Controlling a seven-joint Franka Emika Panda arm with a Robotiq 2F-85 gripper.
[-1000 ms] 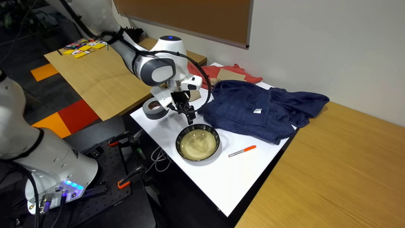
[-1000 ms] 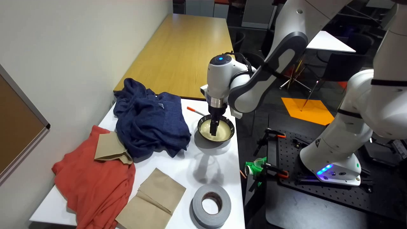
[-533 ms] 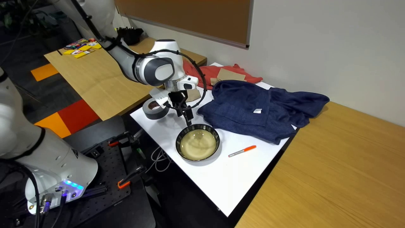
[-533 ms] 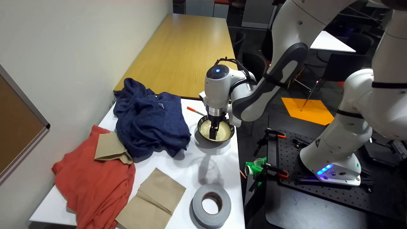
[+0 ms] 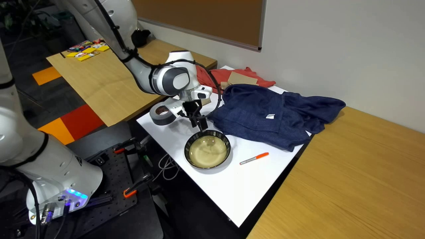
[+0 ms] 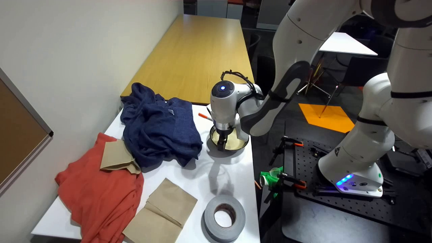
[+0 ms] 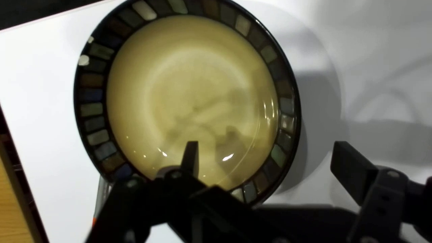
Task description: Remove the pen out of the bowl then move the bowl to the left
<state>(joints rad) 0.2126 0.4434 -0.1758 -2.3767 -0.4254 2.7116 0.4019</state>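
Note:
The bowl (image 5: pixel 208 152) stands upright on the white table, with a dark tiled rim and a bare tan-yellow inside. It also shows in an exterior view (image 6: pixel 239 141) and in the wrist view (image 7: pixel 189 91). The orange-red pen (image 5: pixel 254 158) lies on the table beside the bowl, apart from it. It shows partly behind the arm in an exterior view (image 6: pixel 205 116), and a sliver shows in the wrist view (image 7: pixel 101 192). My gripper (image 7: pixel 266 148) is open and empty above the bowl's edge. One finger appears over the inside, the other outside the rim. It shows at the rim in both exterior views (image 5: pixel 200 127) (image 6: pixel 221 145).
A grey tape roll (image 5: pixel 162 114) stands near the table's edge. A navy cloth (image 5: pixel 265 114) lies beside the bowl, towards the wall. A red cloth (image 6: pixel 101 189) and brown paper (image 6: pixel 162 212) lie farther along. The robot's base (image 6: pixel 352 168) stands beside the table.
My open gripper has come lower over the bowl's rim. The bowl and the pen have not moved.

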